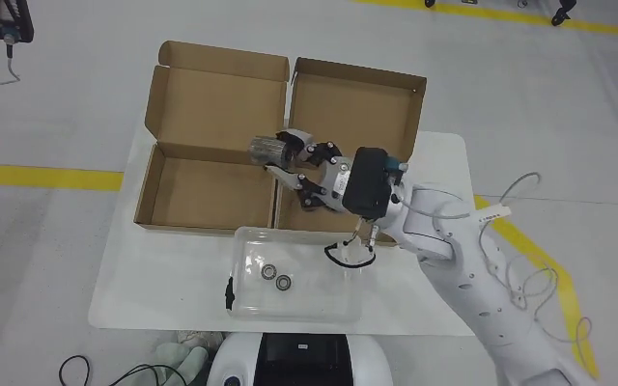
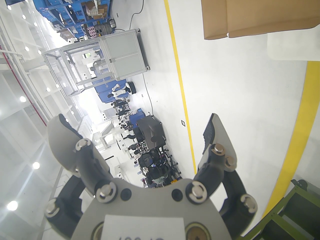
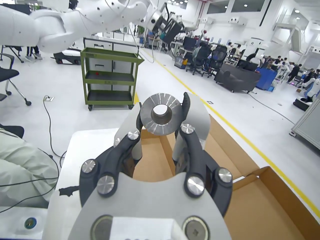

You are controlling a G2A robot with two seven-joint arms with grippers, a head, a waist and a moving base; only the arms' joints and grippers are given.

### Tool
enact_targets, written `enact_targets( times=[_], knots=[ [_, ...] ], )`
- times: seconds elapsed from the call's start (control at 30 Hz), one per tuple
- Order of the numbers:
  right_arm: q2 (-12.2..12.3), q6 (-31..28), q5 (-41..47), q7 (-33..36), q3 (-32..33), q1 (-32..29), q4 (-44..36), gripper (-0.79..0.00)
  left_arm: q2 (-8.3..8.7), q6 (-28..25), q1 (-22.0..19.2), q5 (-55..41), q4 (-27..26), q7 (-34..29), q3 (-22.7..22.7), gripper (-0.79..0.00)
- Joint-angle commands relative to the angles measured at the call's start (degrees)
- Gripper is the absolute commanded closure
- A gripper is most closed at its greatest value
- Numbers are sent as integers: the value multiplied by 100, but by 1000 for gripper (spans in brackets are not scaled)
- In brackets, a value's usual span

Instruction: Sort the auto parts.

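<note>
Closest to the lens, clamped in the right pincer [image 3: 162, 112]: a thick steel bushing [image 3: 150, 123], bored end turned toward the wrist camera, one finger pressed against each side. From above, sits near frame centre, carried level in the air over the line where two open cardboard boxes meet. Cannot tell how high above the cardboard.

Just below and left of that grip, in the centre-left of the top view: left box [image 1: 208, 193], with its lid flap open toward the upper edge. Touching it on the right: right box [image 1: 352, 106], lid likewise open, floor largely hidden under the arm.

Lower down, toward the bottom middle of the frame: clear plastic bin [image 1: 251, 241], set just in front of both boxes on the white tabletop [image 1: 135, 280]. Inside it, left of its middle: one bearing [image 1: 269, 272] and a second bearing [image 1: 284, 283], small and round, side by side and nearly touching.

Farther out: left pincer [image 2: 136, 121], fingers spread wide and gripping nothing, held high and well apart from the right pincer, with pale floor and a yellow floor line [image 2: 178, 76] beyond it. Past the tabletop, in the right wrist view: a green three-shelf cart [image 3: 110, 76] standing on the floor.
</note>
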Motion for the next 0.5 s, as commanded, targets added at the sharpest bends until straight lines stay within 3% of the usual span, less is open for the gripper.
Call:
enact_targets(
  times=[0.0,0.2,0.47],
  knots=[
    [3,-47,-88,-285,53,-99,0,0,0,0,0,0,0,0,0,-785],
    [29,-143,-313,-632,252,-305,-36,0,0,0,0,0,0,0,0,-785],
    [67,-224,-464,-581,491,-472,-34,0,0,0,0,0,0,0,0,-785]
  ],
)
